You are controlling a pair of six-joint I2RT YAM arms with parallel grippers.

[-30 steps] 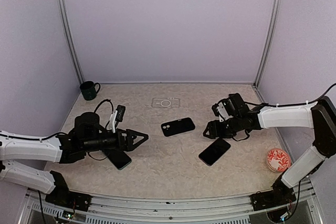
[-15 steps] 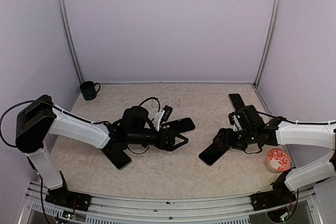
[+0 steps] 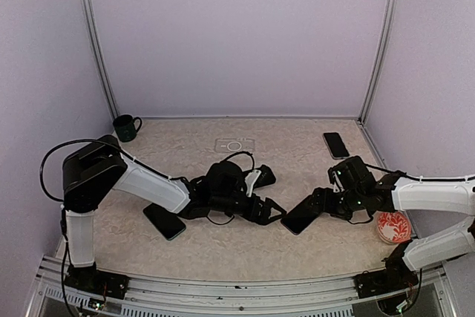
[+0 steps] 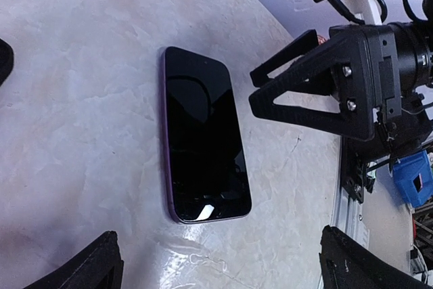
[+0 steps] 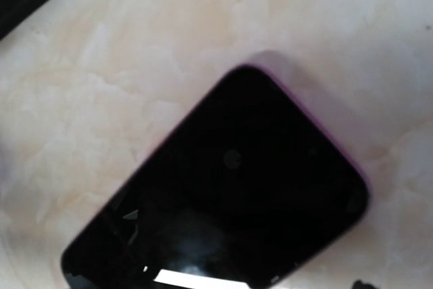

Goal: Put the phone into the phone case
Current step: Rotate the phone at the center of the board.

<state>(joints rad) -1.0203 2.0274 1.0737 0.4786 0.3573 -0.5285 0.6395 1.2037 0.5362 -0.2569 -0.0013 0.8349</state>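
Note:
A dark phone with a purple edge (image 3: 297, 217) lies flat, screen up, right of the table's middle. It also shows in the left wrist view (image 4: 203, 143) and fills the right wrist view (image 5: 223, 194). The black phone case (image 3: 263, 176) lies behind my left arm, mostly hidden. My left gripper (image 3: 273, 213) is open and empty, just left of the phone, its fingertips (image 4: 95, 269) spread wide. My right gripper (image 3: 312, 203) is low over the phone's right end and appears open, holding nothing; it also shows in the left wrist view (image 4: 284, 86).
A second dark phone (image 3: 165, 221) lies at the near left. A third phone (image 3: 335, 144) lies at the back right. A clear case (image 3: 234, 145) lies at the back middle. A dark mug (image 3: 126, 128) stands in the back left corner. A red dish (image 3: 391, 226) sits at the near right.
My left arm has swung from the left side across to the middle, ending beside the purple-edged phone. My right gripper has come nearer and lower over that phone, uncovering the back right phone.

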